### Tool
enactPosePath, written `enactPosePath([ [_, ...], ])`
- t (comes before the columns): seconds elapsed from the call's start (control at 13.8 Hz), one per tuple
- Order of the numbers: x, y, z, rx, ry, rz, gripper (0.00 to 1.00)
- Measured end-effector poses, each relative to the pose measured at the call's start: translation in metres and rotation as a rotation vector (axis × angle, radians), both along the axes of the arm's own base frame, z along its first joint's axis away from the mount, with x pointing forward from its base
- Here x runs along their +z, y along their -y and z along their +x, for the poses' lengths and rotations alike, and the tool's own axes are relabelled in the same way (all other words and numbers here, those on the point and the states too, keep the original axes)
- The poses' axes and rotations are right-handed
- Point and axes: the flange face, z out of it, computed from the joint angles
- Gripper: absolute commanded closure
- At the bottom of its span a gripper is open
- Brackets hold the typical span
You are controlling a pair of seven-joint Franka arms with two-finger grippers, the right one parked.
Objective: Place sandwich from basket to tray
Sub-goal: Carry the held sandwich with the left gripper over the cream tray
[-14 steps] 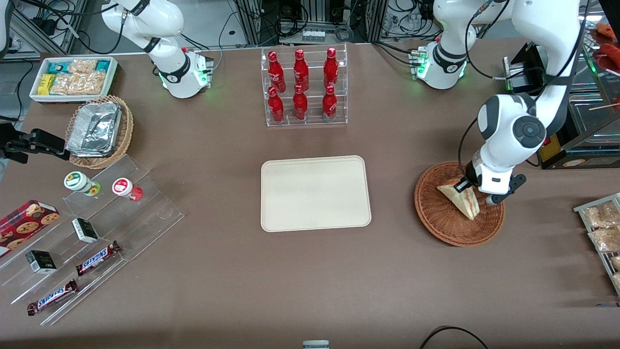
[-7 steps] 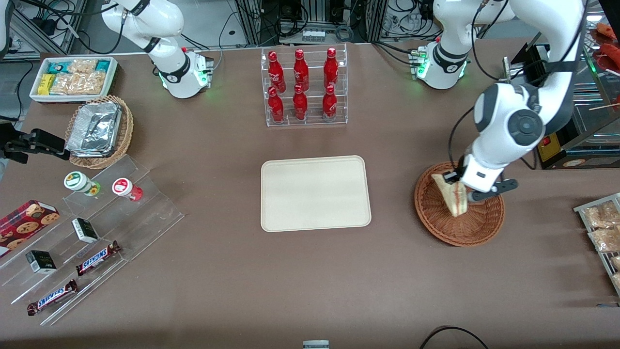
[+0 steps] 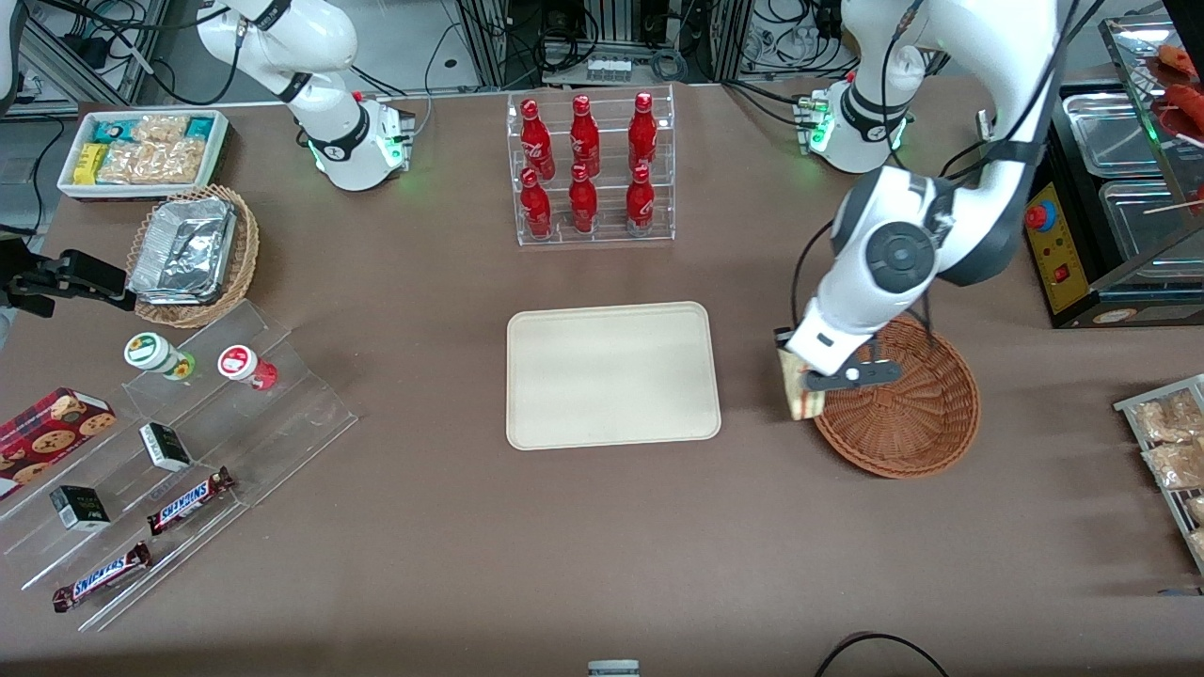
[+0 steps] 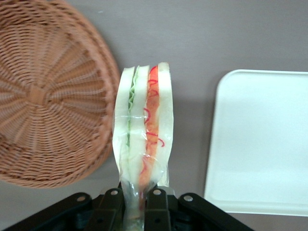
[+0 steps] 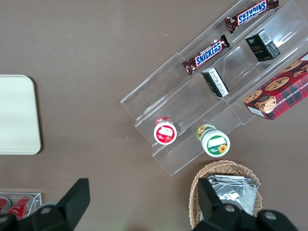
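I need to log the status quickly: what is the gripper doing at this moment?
Left gripper: closed on the triangular pale-bread sandwich, held in the air between the round reddish-brown wicker basket and the flat cream rectangular tray.

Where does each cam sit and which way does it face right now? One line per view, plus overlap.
Front view: high above the table, looking down at both arm bases; the gripper holds the sandwich at the basket rim, beside the tray.
Left wrist view: on the working arm, looking down past its fingers, shut on the sandwich.
Right wrist view: on the parked arm, looking down at a snack rack.
Shared: the tray shows in all three; the basket in front and left wrist views.
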Motion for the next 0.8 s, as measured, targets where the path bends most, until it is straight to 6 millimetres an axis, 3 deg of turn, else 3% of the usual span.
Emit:
enactPosePath([
  [0.36,-0.013,0.089,0.001,0.035,0.011,-0.007,1.00],
  [0.8,-0.036,0.181,-0.004,0.046,0.020,-0.026,1.00],
])
